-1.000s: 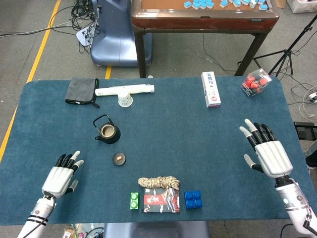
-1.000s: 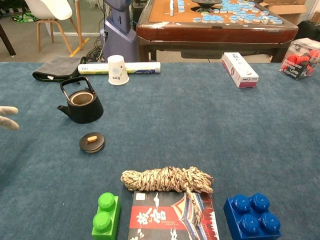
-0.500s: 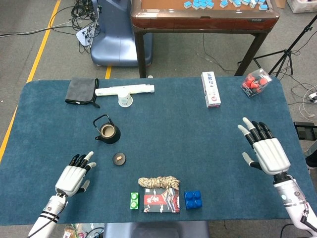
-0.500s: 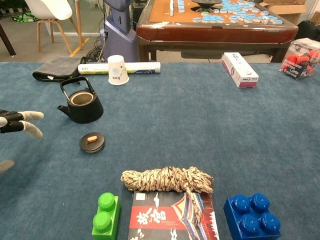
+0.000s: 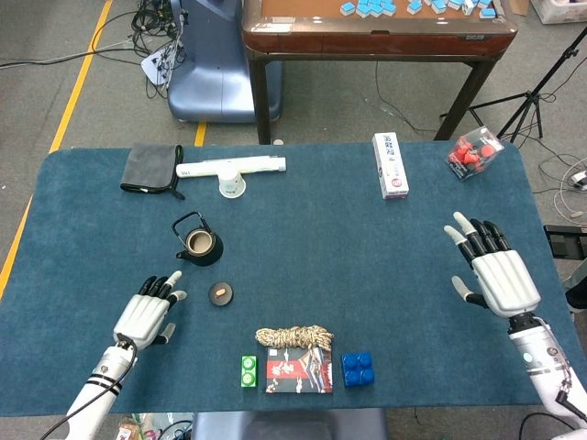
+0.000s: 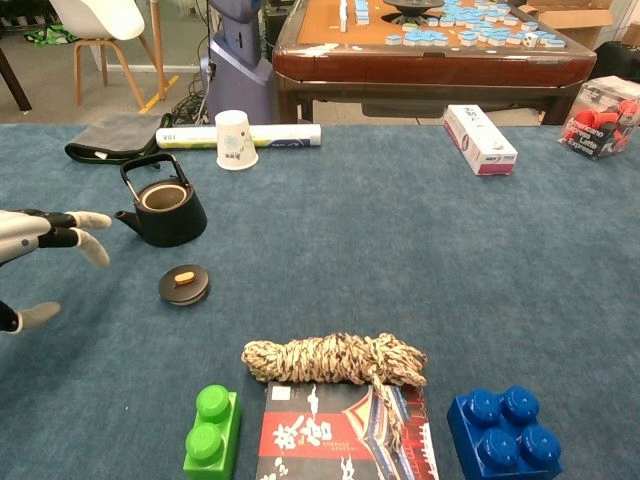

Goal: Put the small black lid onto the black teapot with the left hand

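On the blue felt worktop [image 5: 367, 266] we see the small black lid [image 5: 220, 293], a flat round disc with a tan knob, lying just before the open black teapot [image 5: 199, 244]. Our left hand [image 5: 147, 314] hovers beside the lid, fingers [image 6: 90, 220] apart, holding nothing. Our right hand [image 5: 495, 275] hovers spread, well apart, empty.

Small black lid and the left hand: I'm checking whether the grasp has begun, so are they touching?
Apart. The head view shows bare cloth between the left hand and the small black lid.
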`<state>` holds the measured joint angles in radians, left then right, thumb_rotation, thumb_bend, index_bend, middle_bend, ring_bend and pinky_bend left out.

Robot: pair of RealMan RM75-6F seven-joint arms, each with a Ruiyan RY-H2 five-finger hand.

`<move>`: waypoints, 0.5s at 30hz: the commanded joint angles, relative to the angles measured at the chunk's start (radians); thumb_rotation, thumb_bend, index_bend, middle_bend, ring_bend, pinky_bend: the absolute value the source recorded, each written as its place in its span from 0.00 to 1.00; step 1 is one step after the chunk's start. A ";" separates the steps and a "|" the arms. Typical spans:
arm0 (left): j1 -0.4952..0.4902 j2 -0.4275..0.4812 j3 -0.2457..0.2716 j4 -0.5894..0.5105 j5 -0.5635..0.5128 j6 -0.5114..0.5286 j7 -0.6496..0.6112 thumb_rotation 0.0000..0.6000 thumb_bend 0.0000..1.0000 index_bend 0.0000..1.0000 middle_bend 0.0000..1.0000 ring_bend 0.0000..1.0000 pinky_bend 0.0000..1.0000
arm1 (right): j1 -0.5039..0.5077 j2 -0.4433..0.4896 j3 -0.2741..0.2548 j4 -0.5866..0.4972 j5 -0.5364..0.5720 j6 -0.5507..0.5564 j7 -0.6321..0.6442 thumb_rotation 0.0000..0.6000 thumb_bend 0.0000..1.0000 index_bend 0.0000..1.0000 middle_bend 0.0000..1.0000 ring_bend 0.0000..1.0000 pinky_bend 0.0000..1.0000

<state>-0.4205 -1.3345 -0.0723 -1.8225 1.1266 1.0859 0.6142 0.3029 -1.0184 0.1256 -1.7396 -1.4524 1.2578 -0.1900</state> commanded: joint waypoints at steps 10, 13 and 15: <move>-0.032 -0.014 -0.003 0.002 -0.050 0.025 0.039 1.00 0.39 0.24 0.00 0.00 0.00 | 0.013 -0.007 -0.001 0.010 0.002 -0.004 0.003 1.00 0.36 0.00 0.00 0.00 0.00; -0.043 -0.019 -0.008 0.000 -0.090 0.029 0.058 1.00 0.39 0.25 0.00 0.00 0.00 | 0.017 -0.009 -0.001 0.020 0.002 -0.008 0.010 1.00 0.36 0.00 0.00 0.00 0.00; -0.051 -0.026 -0.012 0.003 -0.102 0.034 0.063 1.00 0.39 0.26 0.00 0.00 0.00 | 0.019 -0.011 -0.002 0.027 0.002 -0.010 0.017 1.00 0.36 0.00 0.00 0.00 0.00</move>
<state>-0.4642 -1.3546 -0.0804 -1.8209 1.0328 1.1155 0.6713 0.3210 -1.0284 0.1239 -1.7149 -1.4506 1.2486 -0.1758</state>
